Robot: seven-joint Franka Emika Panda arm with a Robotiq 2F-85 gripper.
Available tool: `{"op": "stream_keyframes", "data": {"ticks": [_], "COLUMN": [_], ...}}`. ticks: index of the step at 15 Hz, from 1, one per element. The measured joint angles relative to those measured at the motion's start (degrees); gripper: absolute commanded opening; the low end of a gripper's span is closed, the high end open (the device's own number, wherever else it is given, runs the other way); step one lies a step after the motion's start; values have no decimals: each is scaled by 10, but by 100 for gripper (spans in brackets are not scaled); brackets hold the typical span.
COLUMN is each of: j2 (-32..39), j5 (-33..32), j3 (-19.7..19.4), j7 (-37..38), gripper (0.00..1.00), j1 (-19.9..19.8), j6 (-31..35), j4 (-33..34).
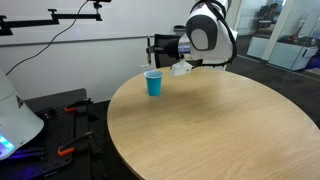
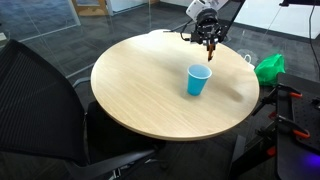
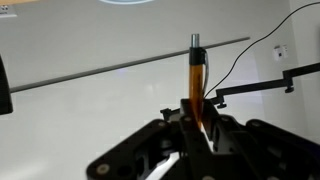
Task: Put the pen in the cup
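Observation:
The blue cup (image 1: 153, 84) stands upright on the round wooden table (image 1: 220, 130), shown in both exterior views (image 2: 198, 81). My gripper (image 2: 209, 38) hangs above the cup, nearly right over it. It is shut on the pen (image 2: 210, 50), a thin brownish-red stick that hangs down from the fingers. In the wrist view the pen (image 3: 196, 80) sticks out straight from between the black fingers (image 3: 197, 125), with a grey tip. In an exterior view the gripper (image 1: 178, 60) is above the cup, and the pen is small but can be made out.
A black office chair (image 2: 40, 95) stands against the table (image 2: 150, 95). A green bag (image 2: 268, 67) lies beyond the table's edge. Red-handled tools (image 1: 70, 110) and a white device (image 1: 15, 120) sit on a bench beside the table. A boom arm with cables (image 3: 255, 85) shows behind.

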Motion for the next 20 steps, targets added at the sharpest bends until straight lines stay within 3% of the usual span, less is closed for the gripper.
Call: {"op": "stream_keyframes", "data": {"ticks": [12, 20], "j2": [23, 31], "j5": [-33, -29], "j3": [0, 7], "j7": [-106, -109], "gripper": [4, 4], "j1": [5, 15], "j6": [31, 124], "j4": [3, -8]}}
